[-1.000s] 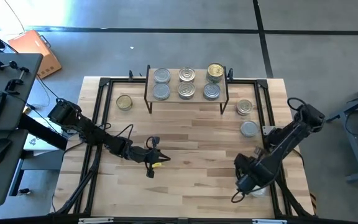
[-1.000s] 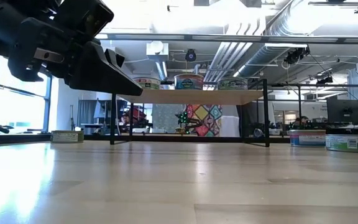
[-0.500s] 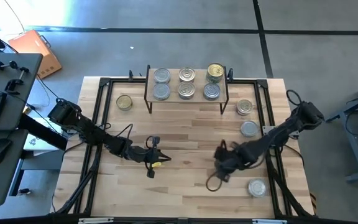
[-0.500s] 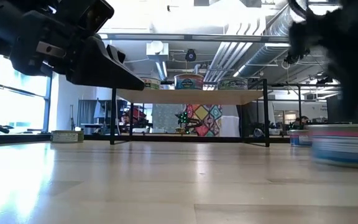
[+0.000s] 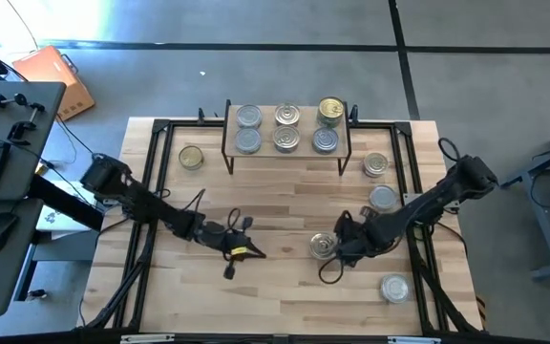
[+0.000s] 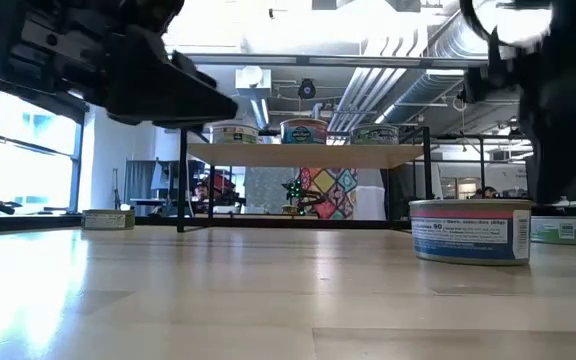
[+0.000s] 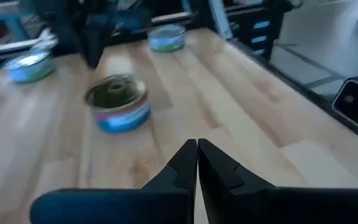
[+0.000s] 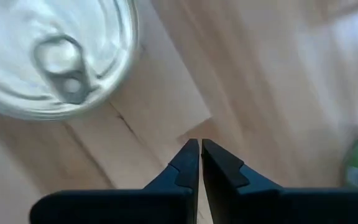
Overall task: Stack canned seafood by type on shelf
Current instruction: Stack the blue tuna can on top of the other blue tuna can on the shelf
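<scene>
The shelf stands at the table's far edge with two rows of three tins on it, among them a gold-topped tin. A pull-ring tin stands upright on the tabletop right of centre. My right gripper is shut and points down just right of it. In the right wrist view its fingertips are a short way clear of the tin. My left gripper is shut, holds nothing, and points across the table at that tin.
A gold tin sits left of the shelf. Two tins stand right of the shelf and another near the table's front right corner. Bare wood lies between the two grippers and the shelf.
My right gripper has swung from the front right corner toward the table's left and a little toward its far edge. A pull-ring tin now stands beside it where none showed before, and the tin it had hovered over is uncovered. My left gripper has tipped slightly.
</scene>
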`<action>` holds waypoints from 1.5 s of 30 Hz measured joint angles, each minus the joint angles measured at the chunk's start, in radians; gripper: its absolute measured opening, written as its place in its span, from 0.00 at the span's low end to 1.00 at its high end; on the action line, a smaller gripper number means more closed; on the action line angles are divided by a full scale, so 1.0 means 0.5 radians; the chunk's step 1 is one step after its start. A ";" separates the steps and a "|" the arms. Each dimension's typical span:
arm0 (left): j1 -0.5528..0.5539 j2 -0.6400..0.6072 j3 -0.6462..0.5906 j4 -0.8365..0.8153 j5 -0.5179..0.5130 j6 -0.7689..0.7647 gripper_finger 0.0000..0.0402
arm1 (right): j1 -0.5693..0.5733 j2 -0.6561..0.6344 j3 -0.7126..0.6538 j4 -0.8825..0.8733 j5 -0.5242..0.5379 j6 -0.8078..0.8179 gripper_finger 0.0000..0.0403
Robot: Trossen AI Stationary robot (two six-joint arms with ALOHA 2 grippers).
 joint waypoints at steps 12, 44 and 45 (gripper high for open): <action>0.184 0.431 0.392 -0.076 0.373 -0.055 0.01 | 0.001 0.002 -0.452 1.846 -0.218 -0.400 0.03; 0.131 -0.015 0.385 -0.946 0.005 -0.423 0.01 | 0.109 0.226 -0.500 2.360 0.367 -0.777 0.03; 0.114 0.000 0.386 -0.924 0.113 -0.422 0.01 | 0.090 0.244 -0.500 2.327 0.435 -0.740 0.03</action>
